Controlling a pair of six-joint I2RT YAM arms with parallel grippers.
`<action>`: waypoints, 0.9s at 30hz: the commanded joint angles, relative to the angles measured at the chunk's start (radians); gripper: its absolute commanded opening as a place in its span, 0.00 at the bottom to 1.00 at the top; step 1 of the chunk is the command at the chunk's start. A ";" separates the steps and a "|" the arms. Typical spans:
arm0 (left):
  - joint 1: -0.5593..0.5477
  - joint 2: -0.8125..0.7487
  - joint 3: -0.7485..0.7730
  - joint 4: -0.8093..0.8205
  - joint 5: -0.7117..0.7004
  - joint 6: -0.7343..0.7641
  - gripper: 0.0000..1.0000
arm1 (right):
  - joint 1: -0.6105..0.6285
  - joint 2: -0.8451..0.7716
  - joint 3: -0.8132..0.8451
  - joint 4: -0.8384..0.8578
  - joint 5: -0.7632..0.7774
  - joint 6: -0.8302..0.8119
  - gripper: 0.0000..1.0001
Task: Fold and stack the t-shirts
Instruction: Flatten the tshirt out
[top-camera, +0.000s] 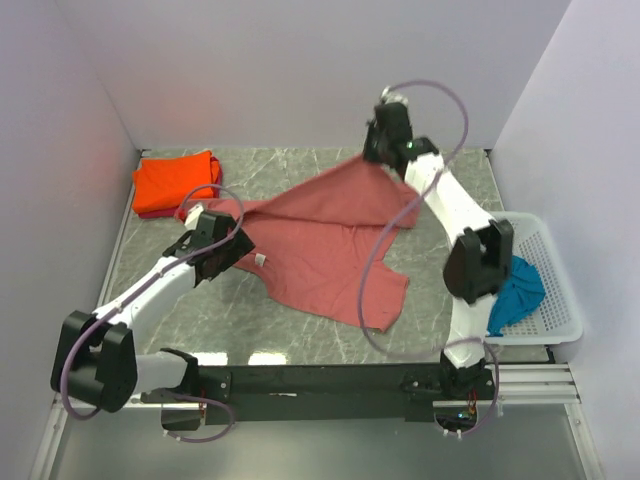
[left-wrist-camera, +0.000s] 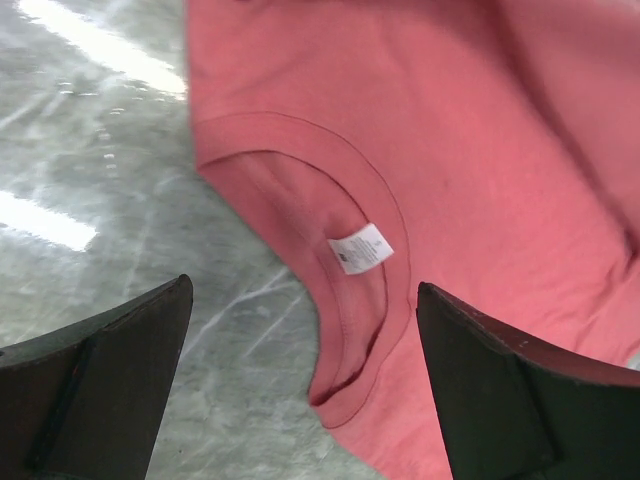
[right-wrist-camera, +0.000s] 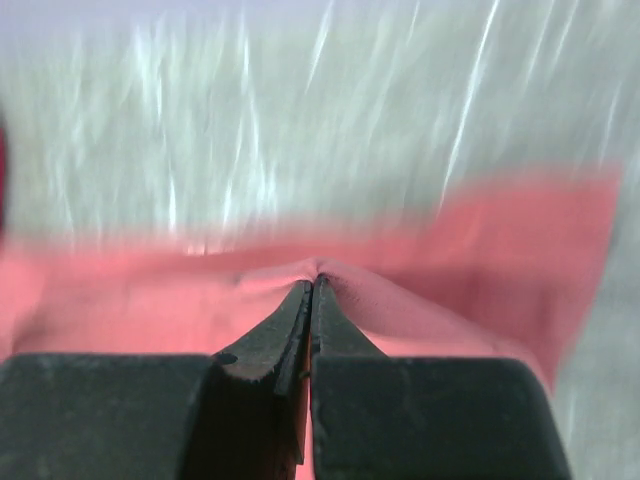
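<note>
Toward the near right of the marbled grey surface (top-camera: 250, 325), a white lattice basket (top-camera: 556, 300) sits beside the right arm, and the teal t-shirt (top-camera: 518, 290) lies bunched inside it, partly hidden by the arm.

Farther in, the brick-red t-shirt (top-camera: 320, 235) (left-wrist-camera: 480, 150) (right-wrist-camera: 150, 300) is spread loosely across the middle of the surface. One end points toward the near edge and its cloth is creased and unfolded.

The left end effector (top-camera: 215, 245) (left-wrist-camera: 303, 290) is at the shirt's left side, directly over the collar (left-wrist-camera: 385, 200). Its fingers stand wide apart and grip nothing. In the left wrist view the neckline curves between the two fingers, and the white label (left-wrist-camera: 360, 248) lies just inside it. Bare surface shows to the left.

At the shirt's far corner, the right end effector (top-camera: 378, 152) (right-wrist-camera: 315, 278) has its fingers pressed together on a small pinch of the brick-red cloth. The fabric rises from the surface in a taut ridge toward it. The right wrist view is blurred.

Against the far left corner, well apart from the right end effector, the orange t-shirt (top-camera: 175, 180) lies folded. It rests on the pink-red t-shirt (top-camera: 150, 212), of which only a thin edge shows.
</note>
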 joint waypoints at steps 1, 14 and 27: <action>-0.026 0.042 0.071 0.080 0.033 0.061 0.99 | -0.120 0.222 0.283 0.108 0.032 -0.078 0.00; -0.150 0.246 0.193 0.079 0.040 0.122 0.99 | -0.216 0.355 0.409 0.486 -0.058 -0.177 0.89; -0.207 0.510 0.374 0.126 0.175 0.130 0.99 | -0.188 0.050 -0.190 0.203 -0.219 0.024 0.89</action>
